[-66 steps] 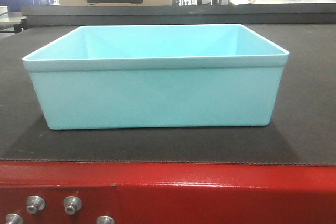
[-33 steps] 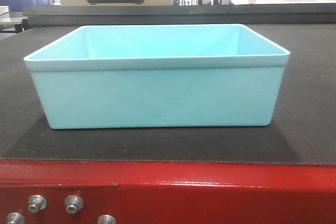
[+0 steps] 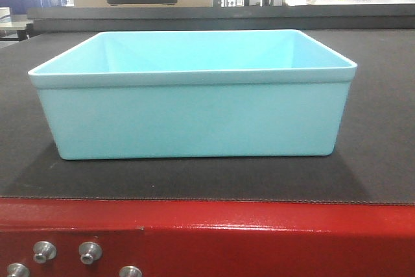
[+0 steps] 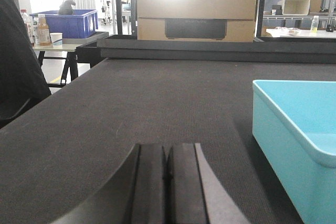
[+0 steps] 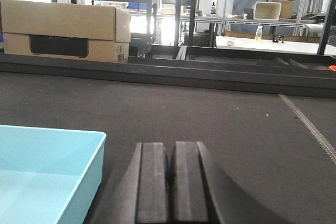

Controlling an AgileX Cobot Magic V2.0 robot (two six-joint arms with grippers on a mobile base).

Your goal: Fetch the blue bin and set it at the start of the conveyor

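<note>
The blue bin [image 3: 194, 118], a light turquoise tub, stands upright and empty on the dark belt of the conveyor start [image 3: 376, 160], just behind the red frame [image 3: 259, 235]. In the left wrist view my left gripper [image 4: 168, 153] is shut and empty, its fingers pressed together over the belt, with the bin [image 4: 294, 135] apart to its right. In the right wrist view my right gripper [image 5: 171, 153] is also shut on nothing, and the bin's corner [image 5: 52, 177] lies apart to its left. Neither gripper touches the bin.
A cardboard box [image 4: 197, 11] stands beyond the belt's far raised edge [image 5: 210, 80]. A dark blue bin [image 4: 71, 22] and bottles sit on a table at the far left. Silver bolts [image 3: 65, 251] stud the red frame. Shelving and tables fill the background.
The front view shifts by a few pixels only; the bin stays where it is on the belt.
</note>
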